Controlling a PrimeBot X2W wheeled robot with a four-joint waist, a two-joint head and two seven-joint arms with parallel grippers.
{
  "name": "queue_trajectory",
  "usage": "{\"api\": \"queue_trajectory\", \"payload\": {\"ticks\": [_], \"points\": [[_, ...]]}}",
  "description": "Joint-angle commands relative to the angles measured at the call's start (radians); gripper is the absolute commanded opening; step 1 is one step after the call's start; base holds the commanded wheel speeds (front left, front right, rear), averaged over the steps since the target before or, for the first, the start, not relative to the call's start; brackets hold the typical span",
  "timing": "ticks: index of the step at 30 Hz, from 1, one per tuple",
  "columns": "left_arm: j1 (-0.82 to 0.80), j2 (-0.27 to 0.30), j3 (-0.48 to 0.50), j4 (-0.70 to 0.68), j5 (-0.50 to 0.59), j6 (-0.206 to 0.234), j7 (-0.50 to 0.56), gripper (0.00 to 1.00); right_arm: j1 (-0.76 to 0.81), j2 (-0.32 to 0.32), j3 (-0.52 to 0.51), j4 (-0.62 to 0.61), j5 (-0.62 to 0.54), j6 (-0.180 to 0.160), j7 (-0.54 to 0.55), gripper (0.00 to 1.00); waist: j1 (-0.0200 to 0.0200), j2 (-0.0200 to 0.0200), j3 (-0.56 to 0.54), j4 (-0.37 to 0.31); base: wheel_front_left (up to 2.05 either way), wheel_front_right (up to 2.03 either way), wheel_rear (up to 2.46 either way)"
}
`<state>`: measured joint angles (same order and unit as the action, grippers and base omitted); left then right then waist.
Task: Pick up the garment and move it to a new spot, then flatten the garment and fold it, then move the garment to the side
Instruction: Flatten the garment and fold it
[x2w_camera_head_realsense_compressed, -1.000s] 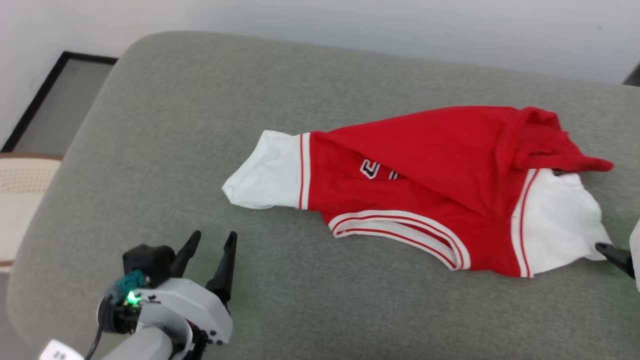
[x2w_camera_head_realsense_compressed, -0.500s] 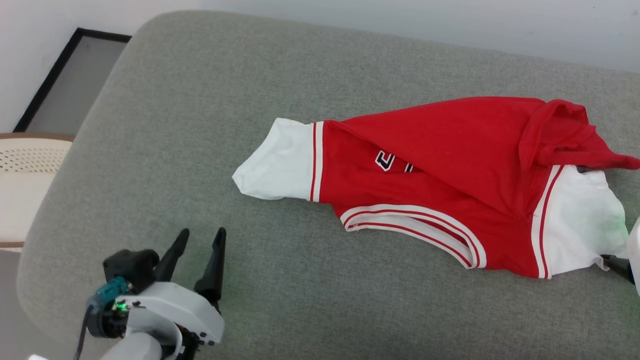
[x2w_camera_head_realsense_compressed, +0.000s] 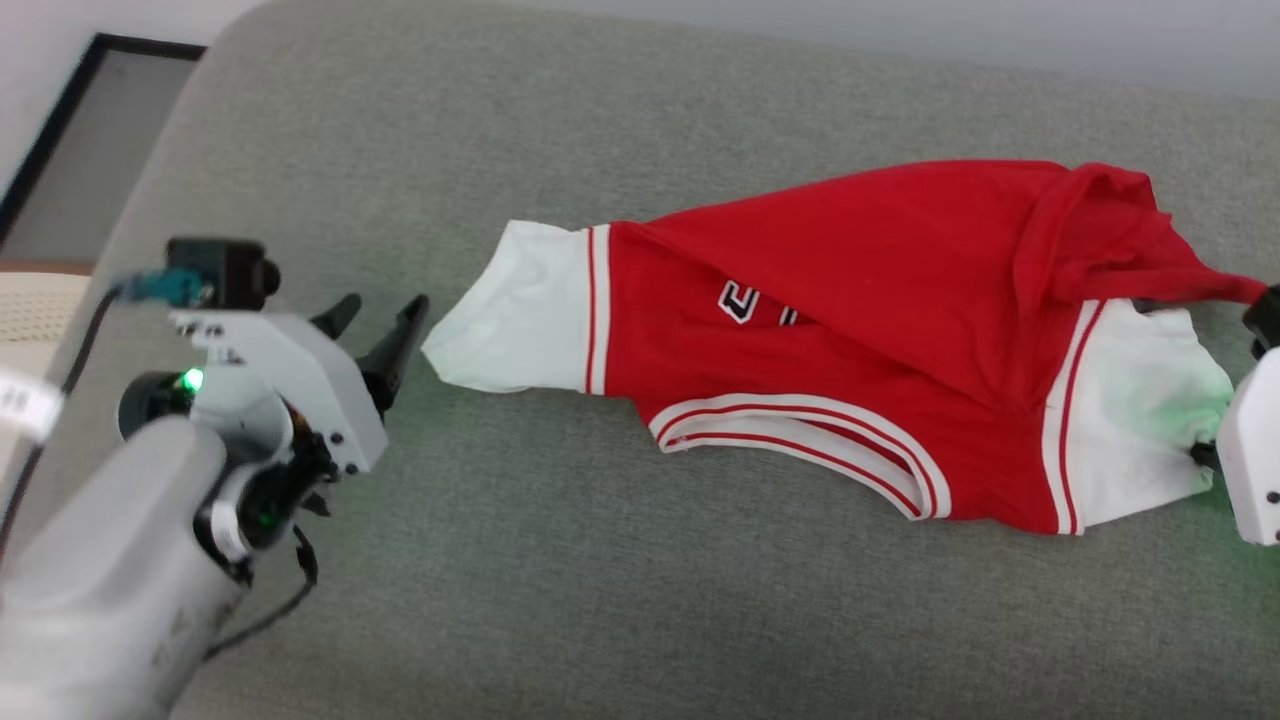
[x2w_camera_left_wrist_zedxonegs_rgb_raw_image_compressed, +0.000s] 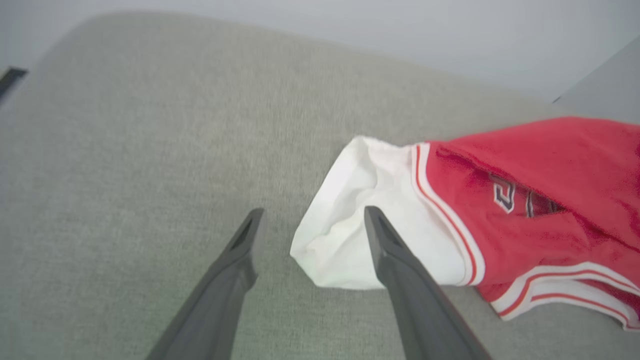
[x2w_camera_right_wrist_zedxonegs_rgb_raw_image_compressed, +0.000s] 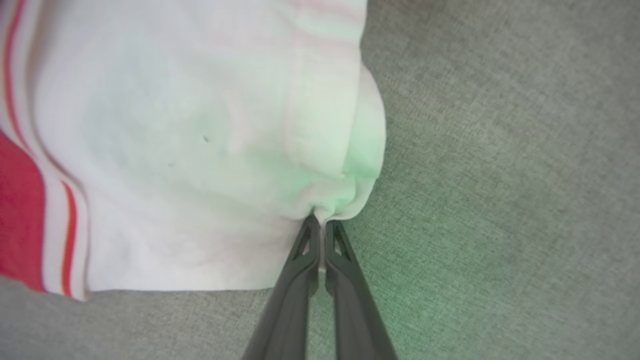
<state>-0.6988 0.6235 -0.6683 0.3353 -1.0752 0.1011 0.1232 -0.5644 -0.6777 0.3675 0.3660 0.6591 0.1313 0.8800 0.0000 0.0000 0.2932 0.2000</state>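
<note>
The garment (x2w_camera_head_realsense_compressed: 860, 330), a red jersey with white sleeves and striped trim, lies crumpled across the grey cushion (x2w_camera_head_realsense_compressed: 600, 600). Part of its black lettering shows. In the head view my left gripper (x2w_camera_head_realsense_compressed: 380, 322) is open, its fingertips just short of the left white sleeve (x2w_camera_head_realsense_compressed: 500, 315). In the left wrist view the left gripper (x2w_camera_left_wrist_zedxonegs_rgb_raw_image_compressed: 314, 212) straddles the edge of that sleeve (x2w_camera_left_wrist_zedxonegs_rgb_raw_image_compressed: 345, 220), apart from the cloth as far as I can tell. My right gripper (x2w_camera_right_wrist_zedxonegs_rgb_raw_image_compressed: 320, 223) is shut on the bunched hem of the right white sleeve (x2w_camera_right_wrist_zedxonegs_rgb_raw_image_compressed: 200, 125). It sits at the right edge in the head view (x2w_camera_head_realsense_compressed: 1203, 457).
The cushion has a rounded far-left corner (x2w_camera_head_realsense_compressed: 220, 40). Beyond it are a pale wall, a dark-framed floor strip (x2w_camera_head_realsense_compressed: 60, 130) and a cream perforated seat (x2w_camera_head_realsense_compressed: 30, 310). Bare cushion lies in front of the jersey.
My right gripper has shut on the right sleeve's hem. My left gripper has moved forward to the left sleeve, still open. The head camera has shifted too.
</note>
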Motion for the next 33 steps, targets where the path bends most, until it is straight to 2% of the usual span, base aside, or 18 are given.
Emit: {"api": "queue_trajectory", "payload": {"ticks": [1, 5, 10, 13, 16, 20, 22, 23, 28, 33], "points": [[-0.037, 0.001, -0.016, 0.05, -0.006, -0.025, 0.06, 1.0, -0.003, 0.025, 0.025, 0.017, -0.007, -0.001, -0.001, 0.0, 0.0, 0.0, 0.017, -0.02, 0.0, 0.0, 0.0], [-0.129, -0.038, -0.048, 0.192, -0.064, -0.082, 0.235, 1.0, -0.033, 0.037, 0.053, 0.028, -0.006, -0.001, -0.005, 0.0, 0.0, 0.0, 0.03, -0.04, 0.0, 0.0, 0.0], [-0.191, -0.064, -0.059, 0.342, -0.144, -0.12, 0.426, 1.0, -0.062, 0.053, 0.095, 0.05, 0.004, -0.001, -0.011, 0.0, 0.0, 0.0, 0.037, -0.067, 0.0, 0.0, 0.0], [-0.21, -0.087, -0.065, 0.398, -0.164, -0.144, 0.474, 1.0, -0.077, 0.057, 0.113, 0.062, 0.012, -0.001, -0.018, 0.0, 0.0, 0.0, 0.042, -0.077, 0.0, 0.0, 0.0], [-0.219, -0.123, -0.043, 0.436, -0.21, -0.175, 0.486, 1.0, -0.088, 0.055, 0.129, 0.076, 0.017, -0.001, -0.028, 0.0, 0.0, 0.0, 0.048, -0.083, 0.0, 0.0, 0.0], [-0.223, -0.143, -0.053, 0.483, -0.221, -0.205, 0.508, 1.0, -0.098, 0.046, 0.144, 0.094, 0.03, -0.002, -0.041, 0.0, 0.0, 0.0, 0.054, -0.089, 0.0, 0.0, 0.0], [-0.22, -0.153, -0.06, 0.502, -0.221, -0.218, 0.508, 0.29, -0.104, 0.046, 0.149, 0.102, 0.034, -0.002, -0.056, 0.0, 0.0, 0.0, 0.053, -0.091, 0.0, 0.0, 0.0], [-0.219, -0.157, -0.058, 0.508, -0.227, -0.219, 0.504, 0.0, -0.107, 0.048, 0.151, 0.104, 0.038, -0.002, -0.067, 0.0, 0.0, 0.0, 0.05, -0.093, 0.0, 0.0, 0.0], [-0.232, -0.148, -0.027, 0.514, -0.249, -0.229, 0.453, 0.0, -0.126, 0.062, 0.128, 0.097, 0.084, -0.001, -0.141, 0.0, 0.0, 0.0, 0.03, -0.095, 0.0, 0.0, 0.0], [-0.25, -0.146, 0.008, 0.482, -0.279, -0.232, 0.397, 0.0, -0.146, 0.049, 0.091, 0.077, 0.125, -0.001, -0.201, 0.0, 0.0, 0.0, 0.009, -0.096, 0.0, 0.0, 0.0]]}}
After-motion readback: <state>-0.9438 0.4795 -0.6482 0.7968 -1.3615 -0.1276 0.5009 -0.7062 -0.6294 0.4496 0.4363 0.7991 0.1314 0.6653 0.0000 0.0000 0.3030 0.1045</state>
